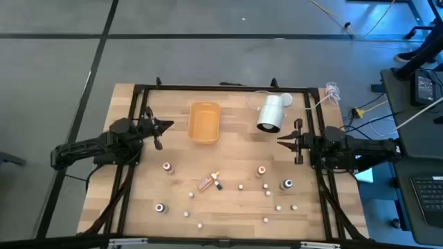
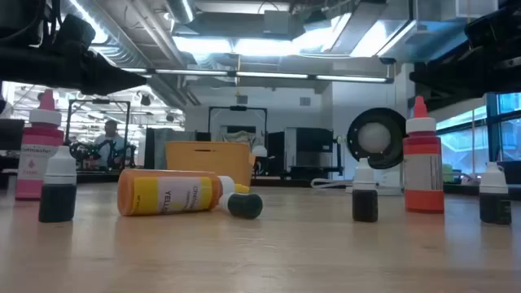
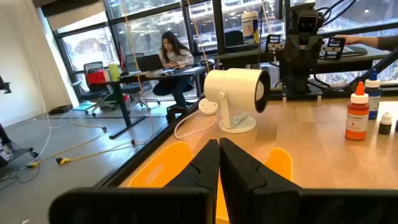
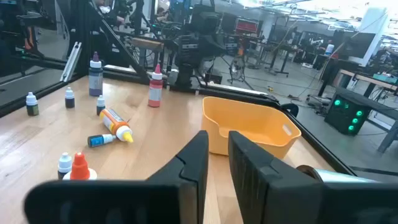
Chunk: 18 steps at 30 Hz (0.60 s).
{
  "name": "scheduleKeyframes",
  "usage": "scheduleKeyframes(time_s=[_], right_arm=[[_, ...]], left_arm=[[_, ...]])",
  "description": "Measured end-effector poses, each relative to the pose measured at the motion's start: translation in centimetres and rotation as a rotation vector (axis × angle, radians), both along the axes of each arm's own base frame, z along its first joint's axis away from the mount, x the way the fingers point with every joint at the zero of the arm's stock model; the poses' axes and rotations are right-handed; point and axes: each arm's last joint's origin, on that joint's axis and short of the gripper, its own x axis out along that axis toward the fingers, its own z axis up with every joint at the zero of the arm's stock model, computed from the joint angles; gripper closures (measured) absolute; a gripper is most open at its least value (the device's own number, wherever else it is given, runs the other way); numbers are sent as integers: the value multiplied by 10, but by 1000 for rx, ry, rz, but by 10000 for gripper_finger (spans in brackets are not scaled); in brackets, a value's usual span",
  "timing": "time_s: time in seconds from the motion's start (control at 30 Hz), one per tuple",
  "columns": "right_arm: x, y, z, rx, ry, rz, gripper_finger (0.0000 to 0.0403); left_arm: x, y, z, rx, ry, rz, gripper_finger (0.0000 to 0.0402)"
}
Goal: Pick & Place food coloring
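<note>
- L gripper (image 1: 168,126): I've got it parked at the table's left edge, held above the wood, tips pointing inward at the tray. Its wrist view shows the fingers (image 3: 208,165) pressed together, nothing between them. My guess: a waiting pose, no bottle picked yet.
- Orange tray (image 1: 204,122): just ahead of the L tips, towards the table's far side. Open-topped bin, prob. the drop spot. What shows of the inside in the right wrist view is bare; I see no bottle in it.
- Food coloring (image 1: 205,183): all loose on the wood, nearer the front edge than either gripper, between the two arms, well apart from both. Orange-bodied bottle lies on its side w/ a small dark one touching or just beside its cap end; others stand upright, spread out, incl. one w/ a red body (image 1: 261,170) and a dark one (image 1: 286,184). Smallest show only as white caps.
- White cylinder (image 1: 273,113): lamp-like unit on a stand w/ a cord, just ahead of the R tips on the far side. Not cargo.
- R gripper (image 1: 280,140): at the right edge, mirrored pose, tips inward. Fingers (image 4: 193,163) a narrow slit apart, holding nothing.
</note>
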Motion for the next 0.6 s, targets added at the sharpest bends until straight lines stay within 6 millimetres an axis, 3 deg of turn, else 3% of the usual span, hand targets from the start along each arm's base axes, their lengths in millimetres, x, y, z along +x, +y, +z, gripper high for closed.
scheduleKeyframes(time_s=[0.6], right_arm=[[0, 0, 0, 0, 0, 0, 336]], left_arm=[[0, 0, 0, 0, 0, 0, 390]])
